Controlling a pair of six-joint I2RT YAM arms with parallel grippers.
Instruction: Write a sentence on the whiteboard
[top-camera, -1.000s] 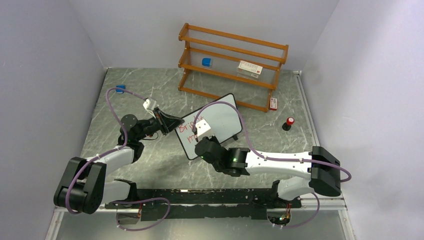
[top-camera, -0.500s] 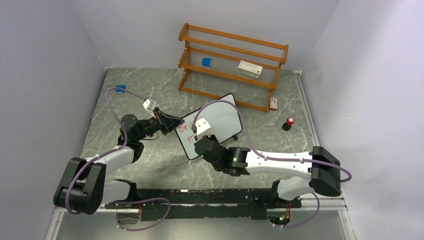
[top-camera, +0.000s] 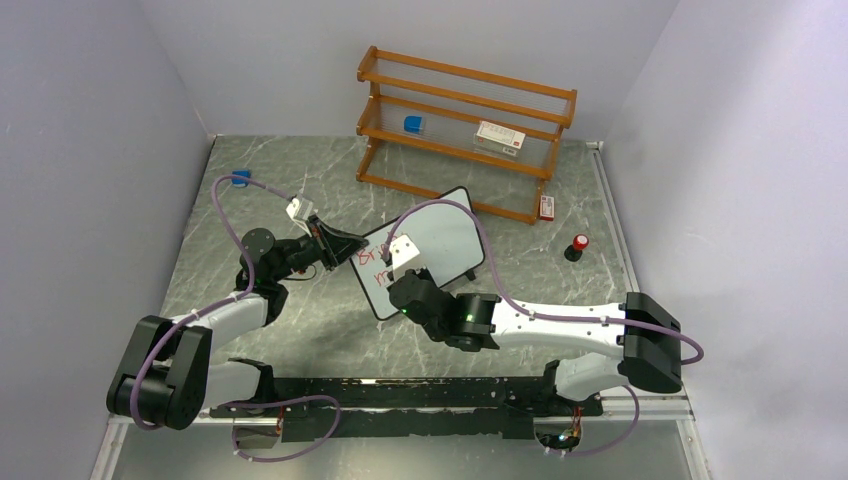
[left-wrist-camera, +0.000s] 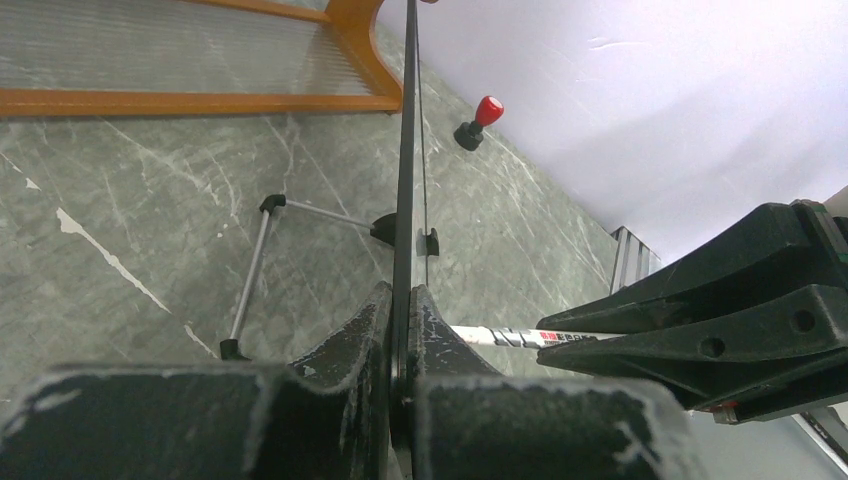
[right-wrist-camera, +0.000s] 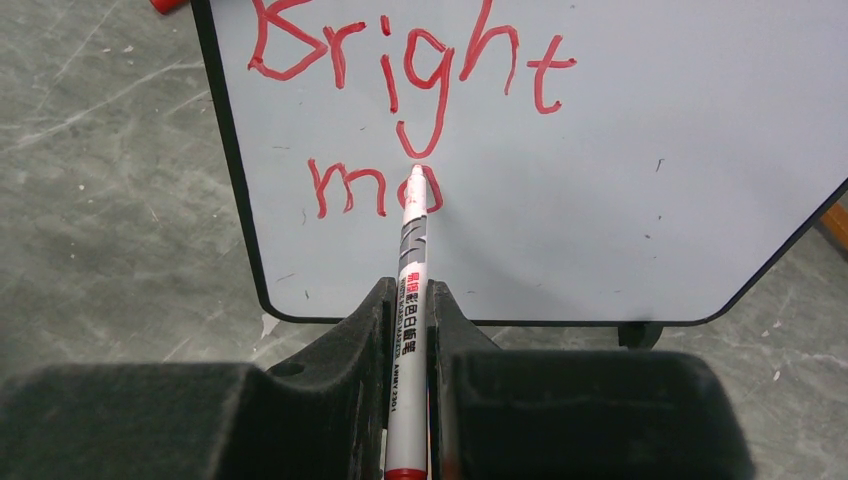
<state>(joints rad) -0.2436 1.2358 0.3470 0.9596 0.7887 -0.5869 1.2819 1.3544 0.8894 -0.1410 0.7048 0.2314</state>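
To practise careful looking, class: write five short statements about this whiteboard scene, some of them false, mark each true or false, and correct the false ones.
1. The right claw holds a marker with its tip on the whiteboard. True.
2. The top line of writing reads "Bright". True.
3. The writing is blue. False: it is red.
4. The left claw hangs open, clear of the whiteboard. False: it is shut on the whiteboard's edge.
5. The shelf holds nothing. False: a blue block and a white box sit on it.
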